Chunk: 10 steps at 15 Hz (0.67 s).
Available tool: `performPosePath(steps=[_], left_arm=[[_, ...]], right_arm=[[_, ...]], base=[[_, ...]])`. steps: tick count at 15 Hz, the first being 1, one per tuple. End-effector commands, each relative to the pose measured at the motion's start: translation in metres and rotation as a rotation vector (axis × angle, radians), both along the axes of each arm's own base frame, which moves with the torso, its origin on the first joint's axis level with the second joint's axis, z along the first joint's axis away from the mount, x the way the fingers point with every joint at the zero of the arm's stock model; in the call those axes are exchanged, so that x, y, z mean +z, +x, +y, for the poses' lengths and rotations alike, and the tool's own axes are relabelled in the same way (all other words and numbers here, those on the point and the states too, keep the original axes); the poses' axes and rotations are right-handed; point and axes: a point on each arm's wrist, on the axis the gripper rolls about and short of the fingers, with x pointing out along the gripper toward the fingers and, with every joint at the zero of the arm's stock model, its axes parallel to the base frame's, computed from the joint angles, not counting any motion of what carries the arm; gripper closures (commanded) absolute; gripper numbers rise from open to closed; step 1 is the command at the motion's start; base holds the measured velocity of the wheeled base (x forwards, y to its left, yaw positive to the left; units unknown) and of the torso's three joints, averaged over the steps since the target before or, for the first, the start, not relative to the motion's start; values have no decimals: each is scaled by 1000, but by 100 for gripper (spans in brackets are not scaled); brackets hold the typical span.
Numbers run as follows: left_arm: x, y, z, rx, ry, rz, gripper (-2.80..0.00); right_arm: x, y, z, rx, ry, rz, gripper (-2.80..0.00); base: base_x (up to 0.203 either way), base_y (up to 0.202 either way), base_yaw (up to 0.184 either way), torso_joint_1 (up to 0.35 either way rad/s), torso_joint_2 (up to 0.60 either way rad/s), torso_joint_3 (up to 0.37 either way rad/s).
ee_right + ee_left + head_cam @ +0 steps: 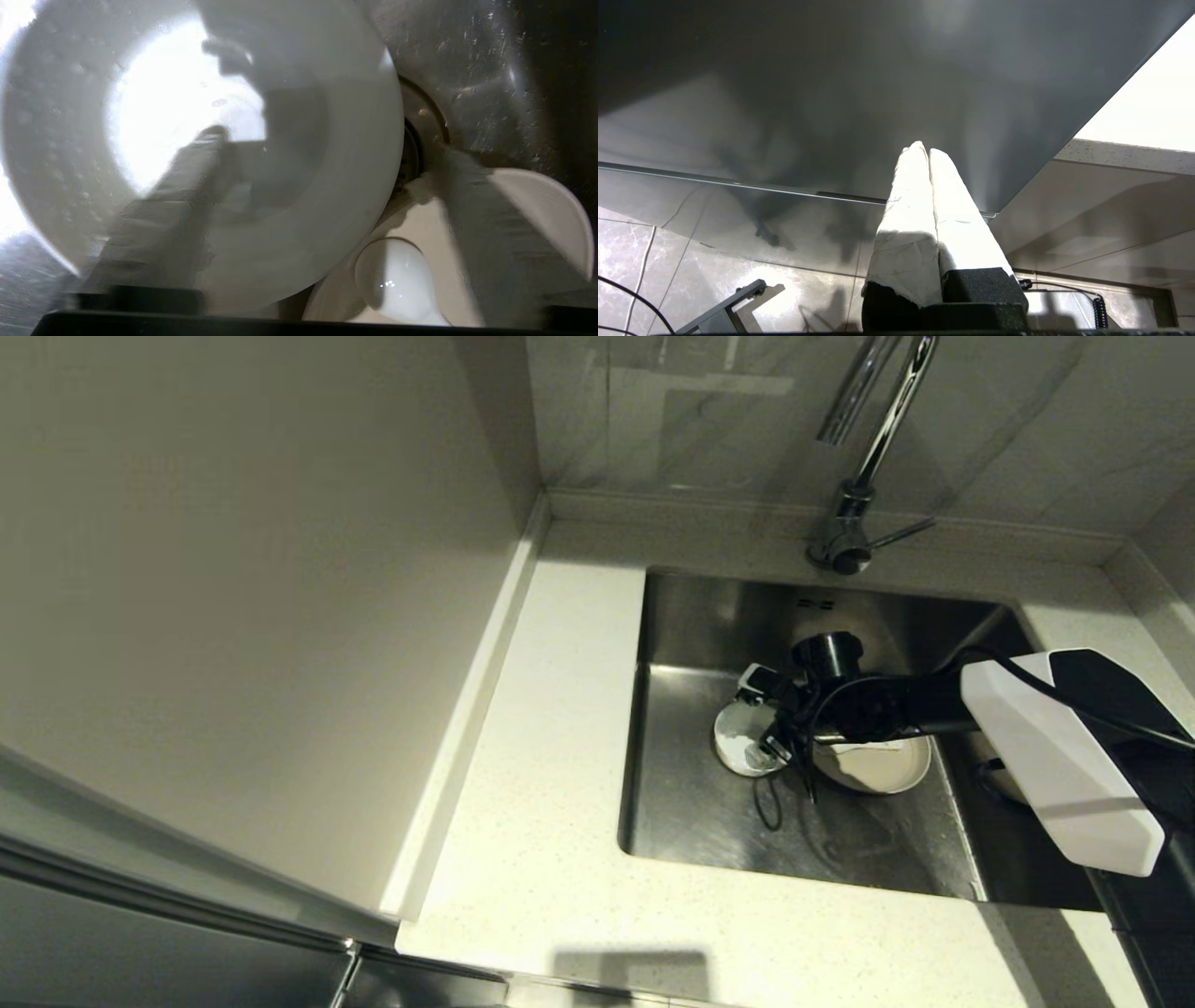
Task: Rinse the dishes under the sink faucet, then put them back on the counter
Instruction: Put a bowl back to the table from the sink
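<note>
From the head camera I have the right arm reaching down into the sink (691, 784), its right gripper (764, 714) low over the bowl (739, 739), which sits on the basin floor near the middle, just beside the plate (878, 765). I judge the dishes lie there because the spout of the faucet (864, 448) at the back edge hangs over that spot, so rinsing needs only a short lift. The counter (551, 728) on the left of the basin is where they should end up. The left wrist camera shows the left gripper (928, 154) parked away from the sink, jaws pressed together on nothing, facing a dark cabinet panel (831, 93). In the right wrist camera the jaws stand spread, one finger (173, 219) inside the bowl (70, 140) and the other outside over the plate (551, 214), straddling the bowl's wall but not yet clamped on it. The spoon (395, 275) rests on the plate, its scoop close to the bowl's rim; I'd close carefully so it isn't knocked.
</note>
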Motion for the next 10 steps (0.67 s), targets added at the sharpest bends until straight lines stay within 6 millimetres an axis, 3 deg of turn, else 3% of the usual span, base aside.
performPosePath(steps=[1,5,10], left_arm=[[0,0,0,0,-1,-4,0],[0,0,0,0,-1,-4,0],[0,0,0,0,-1,-4,0]], right_arm=[[-4,0,1,4,-4,8,0],[-9,-4,0,1,-3,30,0],[6,-6,-7,-29,23,8,0]], base=[[0,0,0,0,0,0],[0,0,0,0,0,0],[0,0,0,0,0,0]])
